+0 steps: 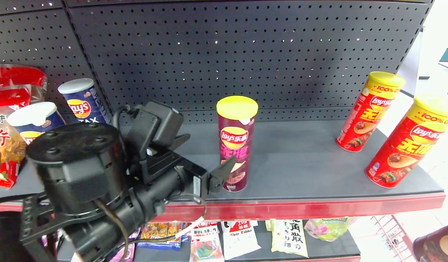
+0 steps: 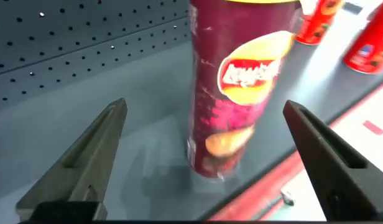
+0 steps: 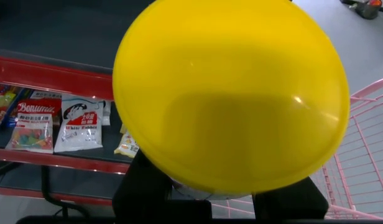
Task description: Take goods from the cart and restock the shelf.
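Note:
A purple chip can [image 1: 238, 145] with a yellow lid stands upright near the front edge of the grey shelf [image 1: 304, 163]. My left gripper [image 1: 204, 156] is just to its left, open, with one finger behind and one reaching the can's lower side. In the left wrist view the purple can [image 2: 235, 93] stands on the shelf between and beyond the spread fingers of the left gripper [image 2: 205, 106], untouched. My right gripper [image 3: 219, 202] is shut on another can whose yellow lid [image 3: 232, 93] faces the camera. The dark held can [image 1: 436, 247] shows at the lower right corner.
Two red cans [image 1: 369, 111] [image 1: 409, 142] stand at the shelf's right end. Blue cans [image 1: 80, 100] and snack bags [image 1: 6, 138] crowd the left end. A pegboard [image 1: 246, 47] backs the shelf. Packets [image 1: 238, 236] lie on the lower shelf. The pink cart [image 3: 365, 155] is below right.

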{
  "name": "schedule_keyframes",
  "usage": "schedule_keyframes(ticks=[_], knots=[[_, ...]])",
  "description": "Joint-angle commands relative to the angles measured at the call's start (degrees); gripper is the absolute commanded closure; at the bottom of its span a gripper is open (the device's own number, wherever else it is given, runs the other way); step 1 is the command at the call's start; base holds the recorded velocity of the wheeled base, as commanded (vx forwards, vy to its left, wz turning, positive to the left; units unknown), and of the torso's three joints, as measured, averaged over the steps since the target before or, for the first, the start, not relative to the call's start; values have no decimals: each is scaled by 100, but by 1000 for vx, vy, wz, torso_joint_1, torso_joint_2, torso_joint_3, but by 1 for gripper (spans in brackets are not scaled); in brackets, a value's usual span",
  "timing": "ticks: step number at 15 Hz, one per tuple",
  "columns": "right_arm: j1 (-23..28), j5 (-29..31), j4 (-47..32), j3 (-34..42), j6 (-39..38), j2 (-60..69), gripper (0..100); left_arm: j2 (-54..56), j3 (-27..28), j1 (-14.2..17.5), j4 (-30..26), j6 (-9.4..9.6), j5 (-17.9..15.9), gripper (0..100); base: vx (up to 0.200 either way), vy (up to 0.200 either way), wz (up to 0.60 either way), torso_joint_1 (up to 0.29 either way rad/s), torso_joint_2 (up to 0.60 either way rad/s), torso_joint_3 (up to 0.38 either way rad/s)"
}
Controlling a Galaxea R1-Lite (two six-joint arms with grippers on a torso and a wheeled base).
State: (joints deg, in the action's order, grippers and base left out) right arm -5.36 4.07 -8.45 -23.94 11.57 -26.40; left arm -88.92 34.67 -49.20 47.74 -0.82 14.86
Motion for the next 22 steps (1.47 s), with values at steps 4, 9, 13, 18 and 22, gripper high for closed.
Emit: schedule_keyframes(ticks=[4,9,13,18,22], knots=[[-88,-504,36,-779,21,-945,100,2397,-1208,438,-1575,38,8,0,0,0,0,0,0,0],[-404,-1119,45,-1306,91,-1455,100,4673,-1112,780,-4686,275,694,0,0,0,0,0,0,0],[-835,-1497,54,-1781,126,-1877,100,5543,-1199,1088,-5459,275,887,0,0,0,0,0,0,0],[-1257,-1515,1311,-2923,-6,-4206,100,6009,-1173,1369,-5846,284,869,0,0,0,0,0,0,0],[-1248,-1743,2251,-3433,-76,-5586,100,6000,-1173,1378,-5846,275,825,0,0,0,0,0,0,0]])
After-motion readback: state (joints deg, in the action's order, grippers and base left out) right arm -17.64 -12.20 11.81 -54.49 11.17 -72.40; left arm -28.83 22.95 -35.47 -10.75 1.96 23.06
